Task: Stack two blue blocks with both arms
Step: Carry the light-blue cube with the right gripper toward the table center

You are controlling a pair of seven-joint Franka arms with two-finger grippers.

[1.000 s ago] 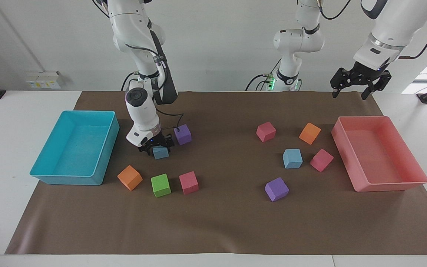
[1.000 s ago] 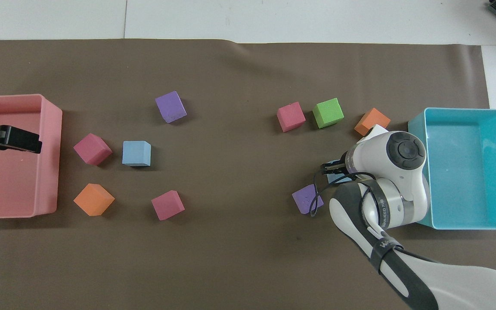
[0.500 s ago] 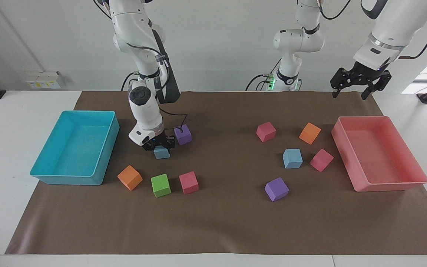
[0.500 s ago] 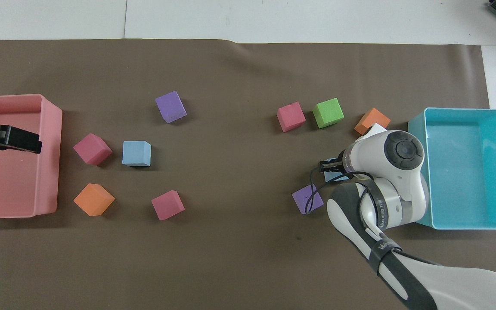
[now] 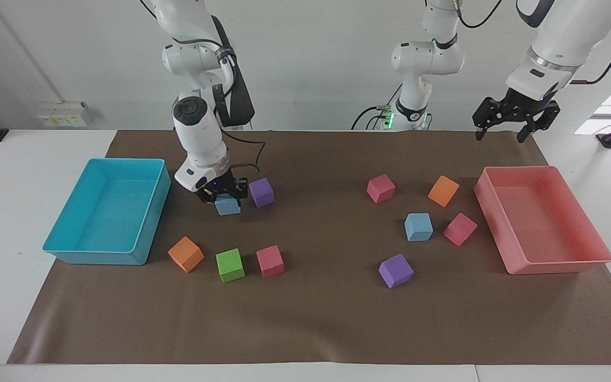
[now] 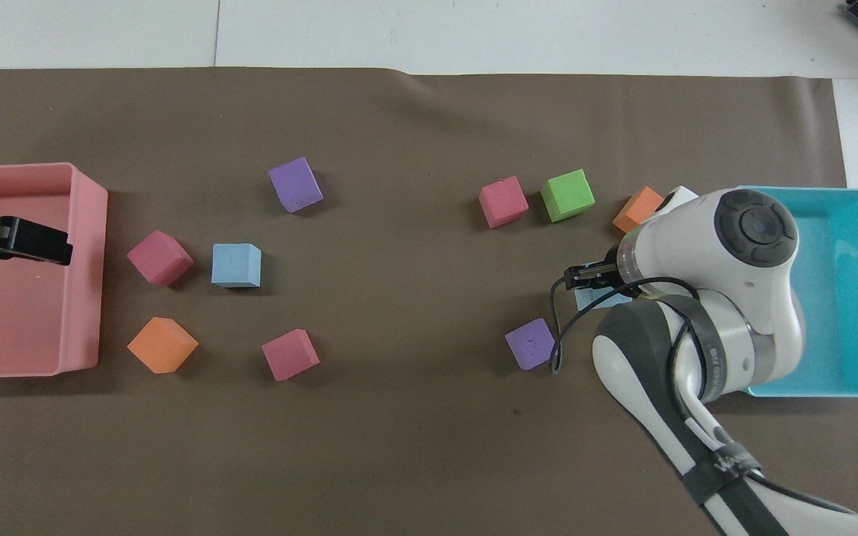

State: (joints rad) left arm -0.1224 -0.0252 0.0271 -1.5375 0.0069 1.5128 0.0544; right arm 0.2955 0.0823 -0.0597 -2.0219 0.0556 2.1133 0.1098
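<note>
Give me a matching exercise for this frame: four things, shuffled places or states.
Things:
1. right gripper
2. left gripper
3. free blue block
4. green block

Places or states:
A. on the mat between an orange block and a pink block
B. over the pink tray, holding nothing
C. shut on the held blue block, raised off the mat beside a purple block
D. on the mat beside a pink block, toward the left arm's end

Pairs: 1-C, 2-B, 3-D, 4-A
</note>
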